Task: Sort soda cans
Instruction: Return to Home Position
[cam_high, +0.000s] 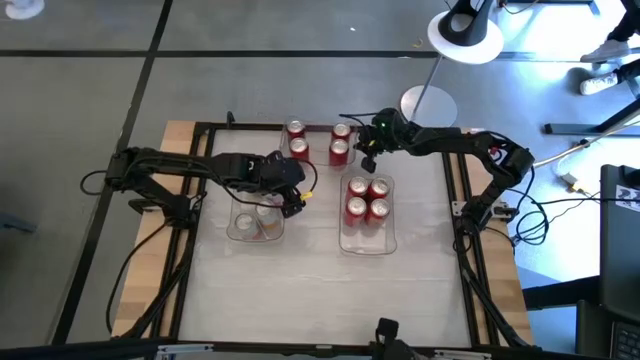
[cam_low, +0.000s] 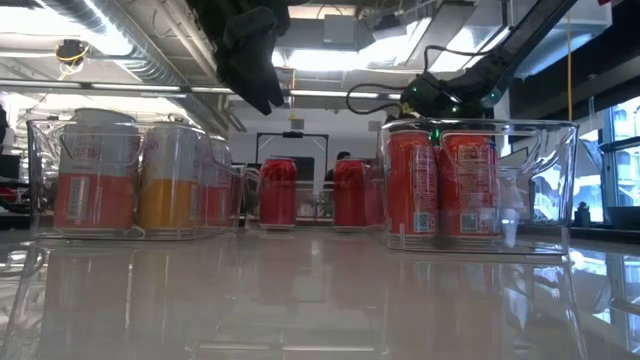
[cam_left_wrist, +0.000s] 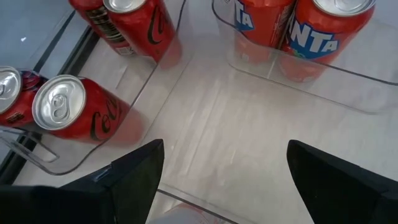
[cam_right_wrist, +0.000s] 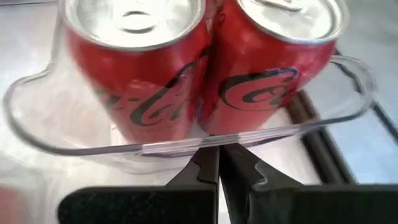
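Two red cola cans (cam_right_wrist: 199, 74) stand upright in a small clear bin (cam_right_wrist: 37, 140) at the table's far side, also seen in the high view as the cola pair (cam_high: 340, 142). My right gripper (cam_right_wrist: 219, 163) is shut, with its tips at that bin's right wall. Another pair of red cans (cam_high: 297, 140) stands to the left of it. Several red Fanta cans (cam_high: 367, 198) fill the right bin (cam_high: 366, 242). My left gripper (cam_left_wrist: 224, 180) hangs open above the table beside the left bin (cam_high: 243, 230), which holds pale and orange cans (cam_low: 130, 180). Nothing is between its fingers. My right gripper's shut fingertips (cam_right_wrist: 208, 155) reach the right wall of the small clear bin, slanting down from the table's right side. Whether they touch the wall, I cannot tell.
A black frame (cam_high: 190, 200) borders the white table top. There is bare table (cam_high: 320, 290) toward the near edge and between the two larger bins. A white lamp stand (cam_high: 428, 102) stands beyond the far right corner.
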